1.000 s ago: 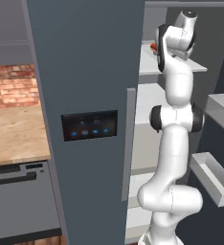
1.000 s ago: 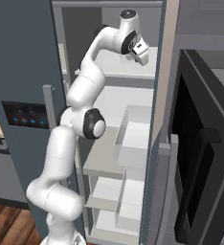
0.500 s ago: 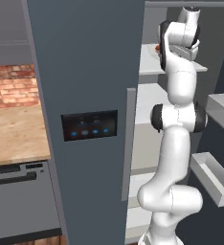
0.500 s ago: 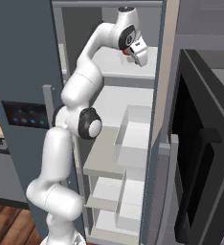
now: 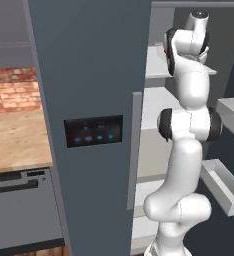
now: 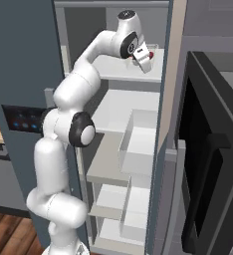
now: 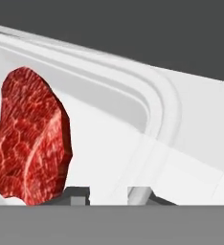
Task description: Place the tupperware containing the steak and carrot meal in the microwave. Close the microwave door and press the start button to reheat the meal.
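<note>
Tupperware, clear shallow plastic tray (image 7: 147, 110) holding red steak (image 7: 30, 136), on fridge shelf (image 6: 113, 67); gripper (image 7: 109, 194) straddles its rim, grip uncertain.

The arm (image 6: 63, 149) consists of glossy white, rounded link housings joined in series. Each joint is marked by a dark grey to black ring or circular cap; one large round black cap with a pale centre sits on the joint (image 6: 82, 133) at mid-height. The topmost segment ends in a grey disc cap (image 5: 199, 14). The hand housing (image 6: 142, 59) is white and boxy. No cables or screws can be made out.
</note>
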### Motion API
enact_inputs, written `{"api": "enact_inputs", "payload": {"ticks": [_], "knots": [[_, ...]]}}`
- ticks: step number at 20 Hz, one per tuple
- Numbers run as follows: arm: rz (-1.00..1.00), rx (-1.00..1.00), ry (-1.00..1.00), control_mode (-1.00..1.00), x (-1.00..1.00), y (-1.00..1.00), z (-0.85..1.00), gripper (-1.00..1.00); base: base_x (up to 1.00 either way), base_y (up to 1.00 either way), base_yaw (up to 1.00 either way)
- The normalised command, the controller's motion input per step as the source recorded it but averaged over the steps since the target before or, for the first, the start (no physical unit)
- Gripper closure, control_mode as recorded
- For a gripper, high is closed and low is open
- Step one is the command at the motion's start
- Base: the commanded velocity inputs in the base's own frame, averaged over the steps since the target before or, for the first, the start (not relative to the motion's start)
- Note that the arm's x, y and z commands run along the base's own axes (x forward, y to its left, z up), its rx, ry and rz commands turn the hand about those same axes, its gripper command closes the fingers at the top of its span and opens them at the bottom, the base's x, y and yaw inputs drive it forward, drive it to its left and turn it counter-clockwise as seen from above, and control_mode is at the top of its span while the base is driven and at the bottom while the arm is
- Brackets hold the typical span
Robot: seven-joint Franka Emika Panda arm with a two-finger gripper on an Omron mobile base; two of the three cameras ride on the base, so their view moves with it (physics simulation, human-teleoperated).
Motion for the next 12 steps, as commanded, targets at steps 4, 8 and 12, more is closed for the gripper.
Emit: {"api": "enact_inputs", "payload": {"ticks": [4,8,12], "knots": [[-0.04,-0.09,-0.39,-1.00,0.00,0.00,-0.82,1.00,0.00,0.00,0.00],[-0.06,-0.09,-0.40,-1.00,-0.14,-0.07,-0.57,1.00,0.00,0.00,0.00],[-0.04,-0.03,-0.21,-1.00,-0.83,-0.09,0.10,1.00,0.00,0.00,0.00]]}}
